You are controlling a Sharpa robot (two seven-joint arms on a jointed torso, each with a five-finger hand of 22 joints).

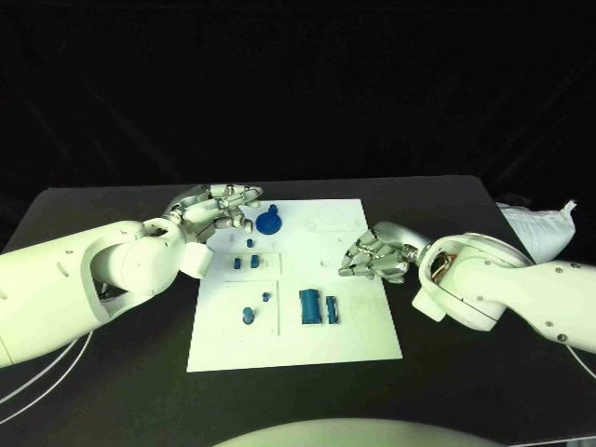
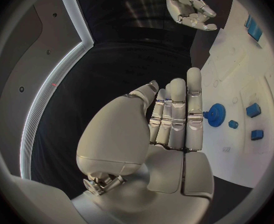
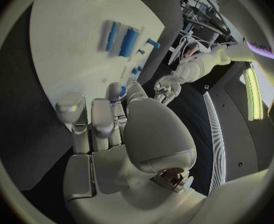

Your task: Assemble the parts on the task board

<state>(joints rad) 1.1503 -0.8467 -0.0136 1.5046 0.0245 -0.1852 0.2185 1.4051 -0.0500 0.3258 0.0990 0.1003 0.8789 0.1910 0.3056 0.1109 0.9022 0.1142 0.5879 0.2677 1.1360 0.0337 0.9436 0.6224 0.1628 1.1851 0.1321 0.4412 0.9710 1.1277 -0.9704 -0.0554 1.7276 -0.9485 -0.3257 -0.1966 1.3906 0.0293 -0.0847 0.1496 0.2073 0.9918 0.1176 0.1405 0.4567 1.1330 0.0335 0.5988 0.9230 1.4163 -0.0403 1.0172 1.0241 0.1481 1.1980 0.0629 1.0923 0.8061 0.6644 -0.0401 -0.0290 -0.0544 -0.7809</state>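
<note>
Lying flat on the black desk (image 1: 97, 209), the white rectangular task board (image 1: 352, 326) bore no readable writing. Small blue parts sat on it: a round gear-like piece (image 1: 270, 223), two small blocks (image 1: 247, 263), two upright bars (image 1: 318, 307). The left hand (image 1: 221, 207) hovered beside the gear, fingers (image 2: 174, 117) extended, holding nothing. The right hand (image 1: 379, 256) hovered at the board's right edge, fingers curled, empty.
</note>
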